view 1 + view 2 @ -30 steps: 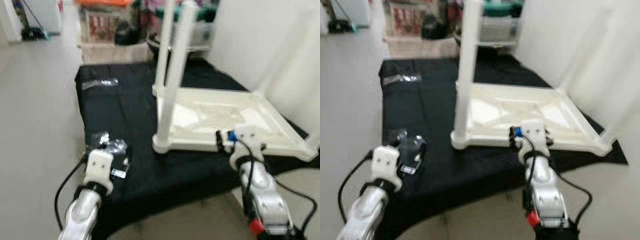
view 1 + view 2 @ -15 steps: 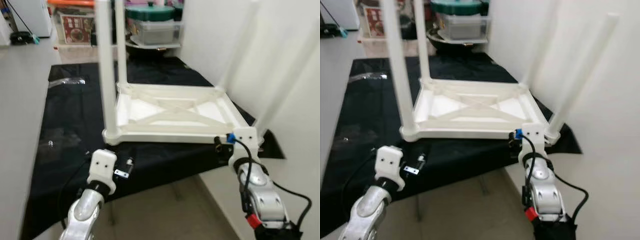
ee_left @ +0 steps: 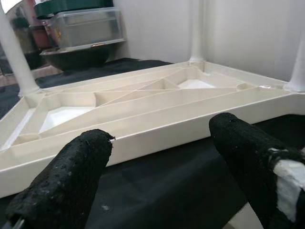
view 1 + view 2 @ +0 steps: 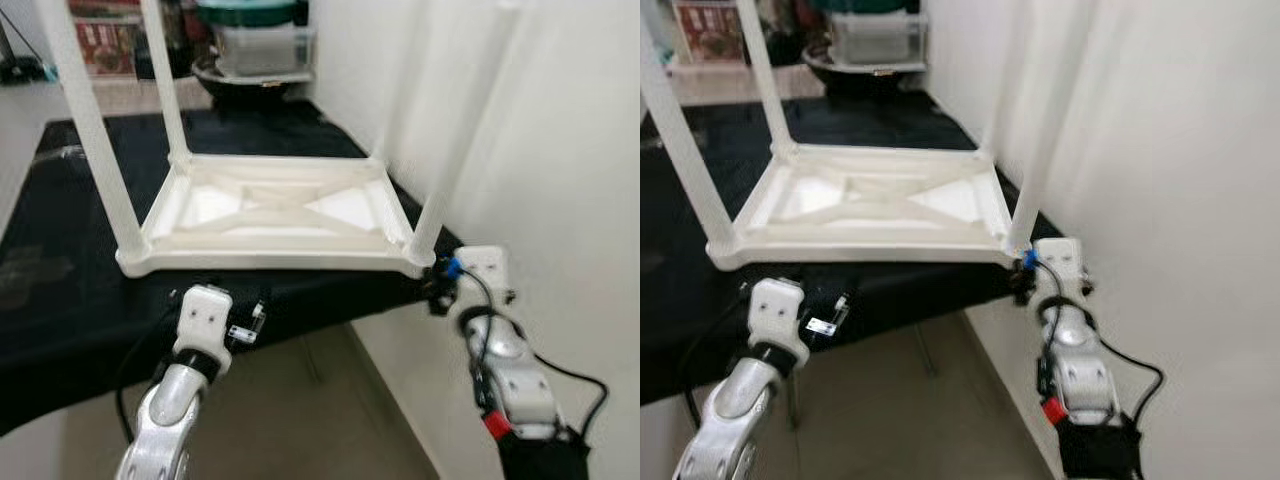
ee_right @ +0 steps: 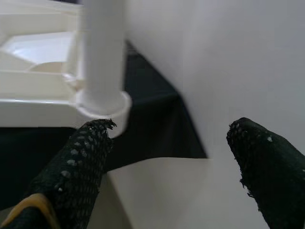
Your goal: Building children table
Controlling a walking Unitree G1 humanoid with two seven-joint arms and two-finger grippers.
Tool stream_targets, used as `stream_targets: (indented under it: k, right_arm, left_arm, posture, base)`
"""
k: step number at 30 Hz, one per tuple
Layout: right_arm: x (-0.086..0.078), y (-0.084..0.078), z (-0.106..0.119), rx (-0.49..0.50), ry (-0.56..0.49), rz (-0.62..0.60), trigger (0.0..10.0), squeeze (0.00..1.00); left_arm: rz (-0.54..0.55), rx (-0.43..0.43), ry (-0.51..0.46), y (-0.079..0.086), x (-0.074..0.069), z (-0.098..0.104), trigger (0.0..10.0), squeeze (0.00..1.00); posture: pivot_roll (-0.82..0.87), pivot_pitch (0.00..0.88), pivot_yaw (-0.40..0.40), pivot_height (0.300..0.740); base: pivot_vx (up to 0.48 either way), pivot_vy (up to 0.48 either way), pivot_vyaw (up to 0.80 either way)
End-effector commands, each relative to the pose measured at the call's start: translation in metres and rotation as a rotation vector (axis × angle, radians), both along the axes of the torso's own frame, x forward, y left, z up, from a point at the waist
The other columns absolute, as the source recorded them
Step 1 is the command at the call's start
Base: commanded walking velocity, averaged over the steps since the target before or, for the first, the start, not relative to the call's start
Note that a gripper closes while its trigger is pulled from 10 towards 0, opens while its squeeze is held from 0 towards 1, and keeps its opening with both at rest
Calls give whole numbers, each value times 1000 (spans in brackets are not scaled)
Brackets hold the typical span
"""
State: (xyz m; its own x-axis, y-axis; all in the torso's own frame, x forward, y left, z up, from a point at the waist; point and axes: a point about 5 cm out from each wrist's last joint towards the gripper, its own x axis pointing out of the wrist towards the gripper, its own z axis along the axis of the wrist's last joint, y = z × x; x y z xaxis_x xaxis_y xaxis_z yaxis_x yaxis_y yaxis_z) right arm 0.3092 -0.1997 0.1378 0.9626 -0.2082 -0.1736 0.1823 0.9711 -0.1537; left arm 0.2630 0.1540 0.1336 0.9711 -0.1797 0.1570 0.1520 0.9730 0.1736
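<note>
Nearest, the left claw [image 4: 243, 330] hangs released just short of the near rim of the upturned table [image 4: 270, 210], at about seven o'clock from it. The right claw [image 5: 167, 157], also spread and holding nothing, sits at the four o'clock corner, beside the corner leg [image 5: 102, 52]. The table lies on a black cloth [image 4: 60, 290], legs up. I'd judge all four legs fitted; next comes gripping the frame to turn it. Leg tops are cut off; storage tubs [image 4: 258, 45] beyond stay blurry
</note>
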Motion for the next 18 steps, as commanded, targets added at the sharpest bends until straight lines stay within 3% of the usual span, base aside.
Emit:
stream_targets:
  k: [1, 8, 11, 14, 17, 18]
  right_arm:
    - [3, 4, -1, 12, 6, 4, 10000, 0]
    - [7, 15, 9, 28, -63, 108, 10000, 0]
    - [9, 32, 20, 20, -115, 290, 10000, 0]
    - [11, 47, 18, -7, -49, 432, 10000, 0]
    - [12, 49, 15, -18, -16, 447, 10000, 0]
    - [18, 51, 18, 181, -24, 462, 10000, 0]
  left_arm:
    - [19, 13, 23, 5, 1, -4, 10000, 0]
    - [37, 20, 18, 8, 3, -3, 10000, 0]
    - [50, 26, 23, 10, 3, -5, 10000, 0]
    - [68, 30, 31, 13, 2, -7, 10000, 0]
    - [72, 33, 32, 13, 2, -7, 10000, 0]
    - [83, 37, 31, 15, 3, -7, 10000, 0]
  posture:
    - [44, 0, -116, 740]
    - [49, 0, -116, 740]
    - [50, 0, -114, 740]
    - [55, 0, -119, 740]
    - [55, 0, -119, 740]
    - [61, 0, -127, 740]
  base:
    - [0, 0, 0]
    - [0, 0, 0]
    - [0, 0, 0]
    - [0, 0, 0]
    - [0, 0, 0]
    - [0, 0, 0]
